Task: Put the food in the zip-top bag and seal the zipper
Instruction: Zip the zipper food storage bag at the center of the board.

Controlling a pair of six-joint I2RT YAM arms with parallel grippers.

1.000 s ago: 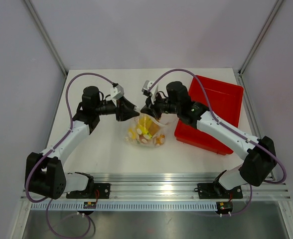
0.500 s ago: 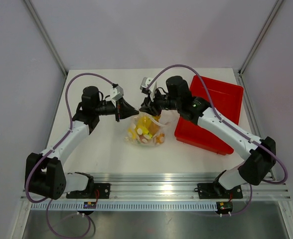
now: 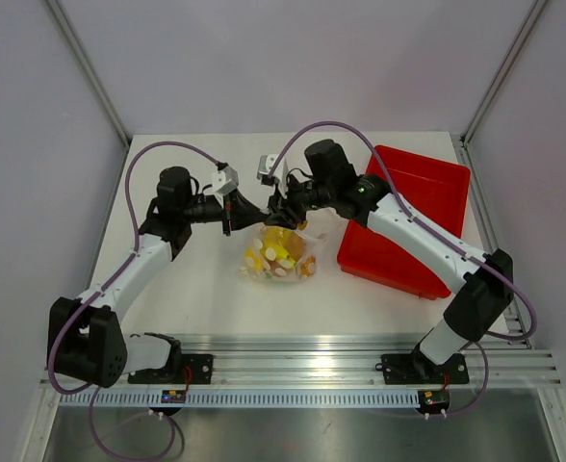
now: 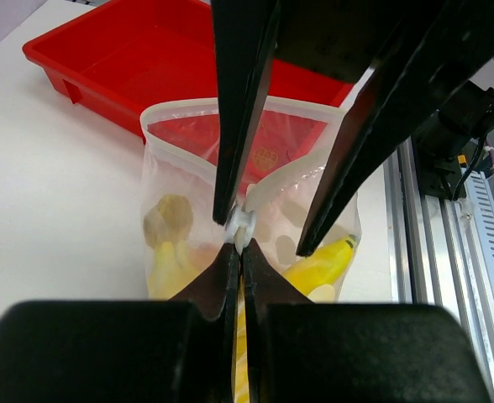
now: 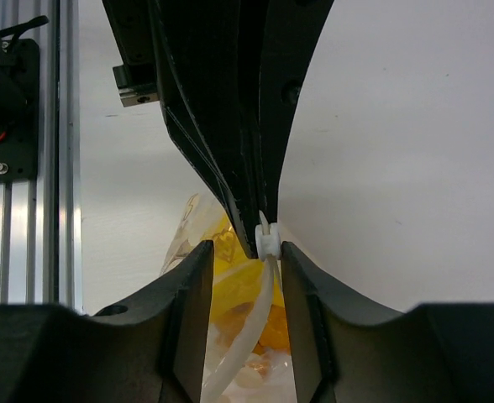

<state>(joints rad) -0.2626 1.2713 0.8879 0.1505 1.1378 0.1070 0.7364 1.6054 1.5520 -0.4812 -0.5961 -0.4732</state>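
The zip-top bag [image 3: 279, 253] stands on the white table with the food inside: a yellow banana [image 4: 324, 264], a yellow lump [image 4: 166, 220] and orange-yellow pieces [image 5: 274, 329]. A small white slider [image 4: 240, 226] sits on the zipper at the bag's mouth. My left gripper [image 3: 260, 215] is shut on the mouth edge just beside the slider, as its wrist view [image 4: 235, 249] shows. My right gripper [image 3: 277, 210] is open, and its fingers straddle the slider [image 5: 266, 242] and the mouth strip in the right wrist view [image 5: 245, 248]. The far part of the mouth gapes open.
A red tray [image 3: 427, 192] lies right of the bag, under the right forearm; it also shows in the left wrist view [image 4: 112, 50]. The aluminium rail [image 3: 302, 361] runs along the table's near edge.
My right gripper has moved left along the bag's mouth until it meets the left gripper's tips. The left gripper and the bag have hardly moved.
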